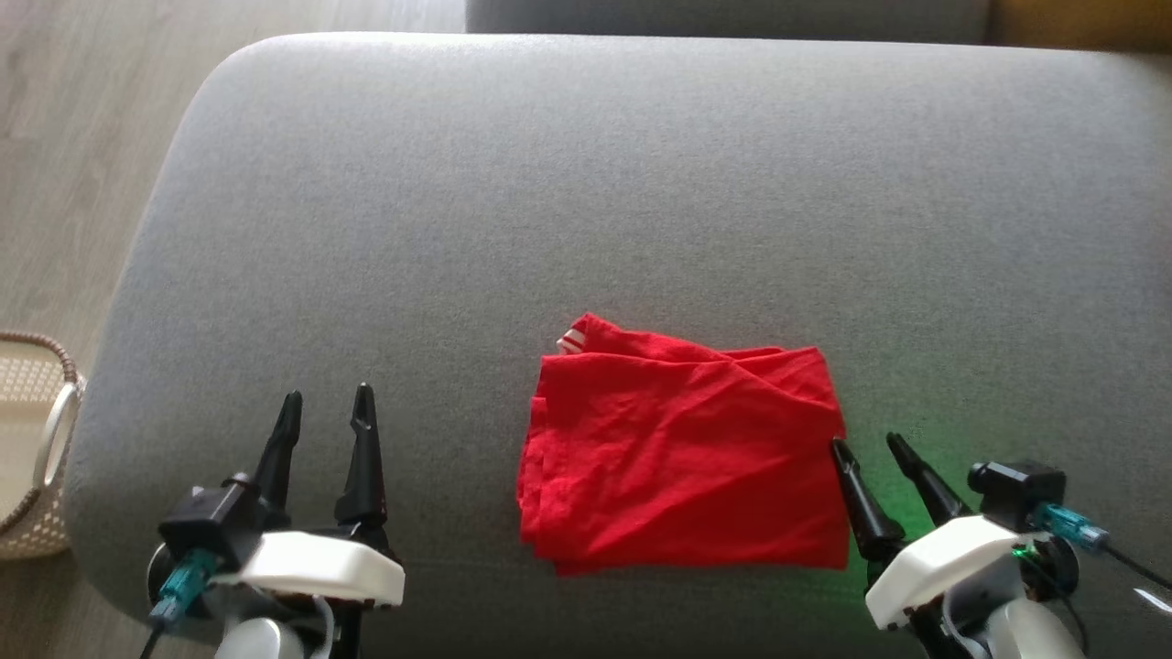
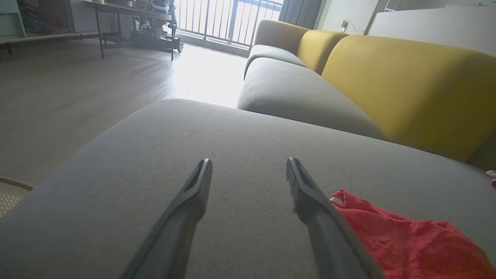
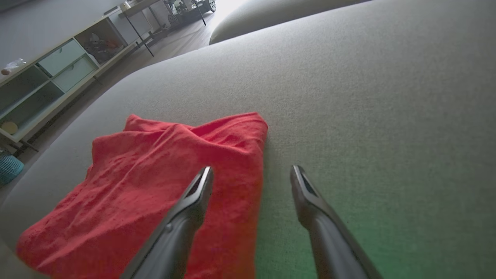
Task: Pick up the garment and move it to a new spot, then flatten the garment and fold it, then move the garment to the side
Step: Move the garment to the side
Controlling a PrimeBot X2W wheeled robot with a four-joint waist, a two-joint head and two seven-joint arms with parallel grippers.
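Lying flat on the grey sofa (image 1: 641, 183), near its front edge, a red garment (image 1: 682, 453), folded into a rough square with a few creases; looks soft, thin and light; not slippery, not breakable; would likely flop and come unfolded if lifted by one corner; best pinched at two corners of one side, all layers at once, or slid along the sofa. Seen from the head: at 3 o'clock from the left gripper (image 1: 328, 394) and well apart; at 9 o'clock from the right gripper (image 1: 862, 441), just beside it, maybe touching; hard to tell. Both spread wide, holding nothing. Seen from the right wrist: one of the fingers (image 3: 190, 201) over red cloth, the other over bare sofa, with the garment's edge running between them.
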